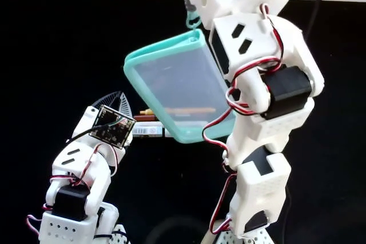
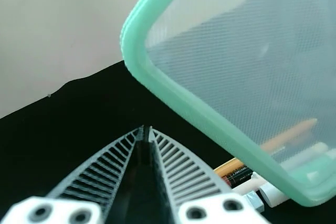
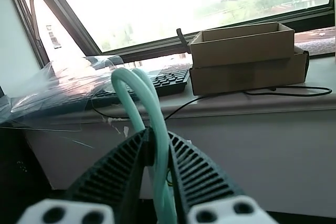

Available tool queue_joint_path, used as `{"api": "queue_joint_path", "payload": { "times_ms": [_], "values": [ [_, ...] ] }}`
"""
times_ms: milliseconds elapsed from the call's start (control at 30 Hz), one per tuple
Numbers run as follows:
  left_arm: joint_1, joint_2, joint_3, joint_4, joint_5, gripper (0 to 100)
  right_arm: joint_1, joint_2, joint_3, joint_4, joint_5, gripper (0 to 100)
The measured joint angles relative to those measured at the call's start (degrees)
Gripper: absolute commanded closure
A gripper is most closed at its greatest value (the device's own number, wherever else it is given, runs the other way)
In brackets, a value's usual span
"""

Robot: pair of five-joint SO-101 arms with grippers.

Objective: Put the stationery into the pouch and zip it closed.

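A see-through mesh pouch (image 1: 177,87) with a teal rim hangs tilted above the black table. My right gripper (image 3: 157,137) is shut on its teal loop (image 3: 137,95), and the same gripper (image 1: 192,5) sits at the pouch's top corner in the high view. Below the pouch lie the stationery pieces (image 1: 146,125): an orange pencil (image 2: 231,165), a dark pen (image 2: 239,176) and a white marker (image 2: 273,192). The pencil's far part shows through the mesh (image 2: 291,134). My left gripper (image 2: 145,129) is shut and holds nothing, low by the table and beside the pouch's lower corner (image 2: 136,51).
The black cloth's (image 2: 63,124) far edge meets a pale wall. Through the right wrist view a window ledge holds stacked cardboard boxes (image 3: 244,59) and a keyboard (image 3: 168,80). The right arm's white body (image 1: 263,101) stands tall at the table's right.
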Motion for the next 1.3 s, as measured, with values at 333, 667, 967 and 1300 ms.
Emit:
{"api": "queue_joint_path", "payload": {
  "times_ms": [333,667,967,1300],
  "values": [
    [0.0,0.0,-1.5,0.0,0.0,99,-5.1,-2.1,0.0,-0.1,0.0,99.1],
    [0.0,0.0,-1.5,-4.9,0.0,99,-8.0,-4.4,0.0,5.8,0.0,99.1],
    [0.0,0.0,-1.3,-6.2,0.0,99,-17.4,-4.4,0.0,6.8,0.0,99.1],
    [0.0,0.0,0.1,-6.2,0.0,99,-19.1,-5.0,0.0,8.5,0.0,99.1]
  ]
}}
